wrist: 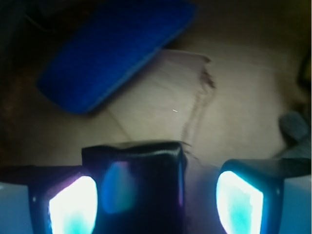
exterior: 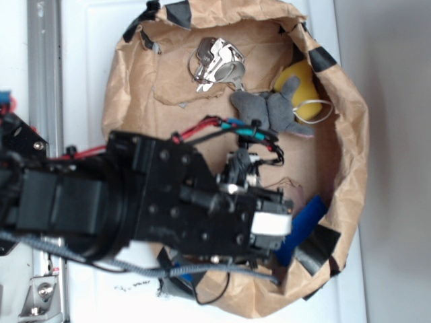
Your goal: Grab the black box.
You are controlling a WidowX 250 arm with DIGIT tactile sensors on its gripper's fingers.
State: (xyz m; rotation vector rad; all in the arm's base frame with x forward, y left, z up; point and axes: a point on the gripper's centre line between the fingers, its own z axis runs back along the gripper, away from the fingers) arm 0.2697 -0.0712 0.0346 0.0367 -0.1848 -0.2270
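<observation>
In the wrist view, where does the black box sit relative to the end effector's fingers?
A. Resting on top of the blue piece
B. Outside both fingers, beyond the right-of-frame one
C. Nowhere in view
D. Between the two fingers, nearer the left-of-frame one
D. The black box lies in the gap of the open end effector, close to the left-of-frame finger, apart from the blue piece on the brown paper.

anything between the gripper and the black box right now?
Nothing visible. In the wrist view the black box already sits between the open gripper fingers, nearer the left-of-frame one. The blue piece lies beyond it, out of the way.
</observation>
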